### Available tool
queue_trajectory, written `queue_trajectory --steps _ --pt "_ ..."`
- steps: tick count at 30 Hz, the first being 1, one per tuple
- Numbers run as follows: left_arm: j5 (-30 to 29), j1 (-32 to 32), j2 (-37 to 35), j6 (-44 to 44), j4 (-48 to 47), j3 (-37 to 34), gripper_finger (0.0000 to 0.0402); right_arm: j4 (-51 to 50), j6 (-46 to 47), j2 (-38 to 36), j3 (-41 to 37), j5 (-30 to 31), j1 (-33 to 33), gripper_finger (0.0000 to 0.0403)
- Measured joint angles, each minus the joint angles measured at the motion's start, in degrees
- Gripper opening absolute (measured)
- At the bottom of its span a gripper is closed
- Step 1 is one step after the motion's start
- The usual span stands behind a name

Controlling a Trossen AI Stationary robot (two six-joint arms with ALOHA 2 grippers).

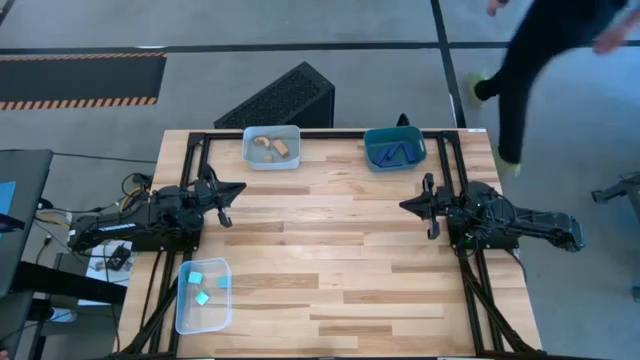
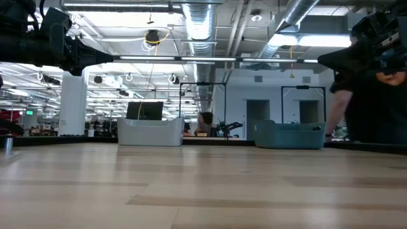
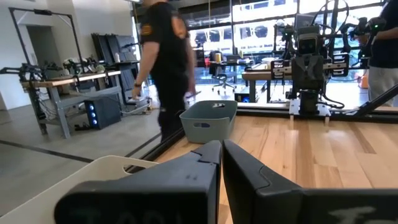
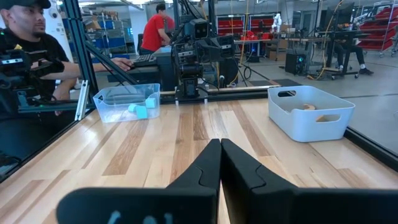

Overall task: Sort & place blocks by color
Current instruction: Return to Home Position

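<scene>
The left end effector [image 3: 221,148] and right end effector [image 4: 220,144] are being held with fingers together at opposite tabletop [image 1: 330,250] sides. Cyan cubes [image 1: 197,279] are being contained in the near-left clear bin [image 1: 180,310], tan pieces [image 1: 283,149] in the far pale bin [image 1: 246,150], blue bars [image 1: 395,153] in the teal bin [image 1: 422,148].

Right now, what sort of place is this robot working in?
Probably a robotics lab or workshop: exposed ceiling ducts, a workbench loaded with equipment beyond the wooden table, and a person on the bare concrete floor.
</scene>
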Motion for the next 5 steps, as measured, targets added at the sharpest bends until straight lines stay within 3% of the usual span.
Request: queue_trajectory --steps 5 --pt "0.0 0.0 0.0 0.4 0.0 0.0 0.0006 0.0 0.0 0.0 0.0 0.0 0.0 0.0036"
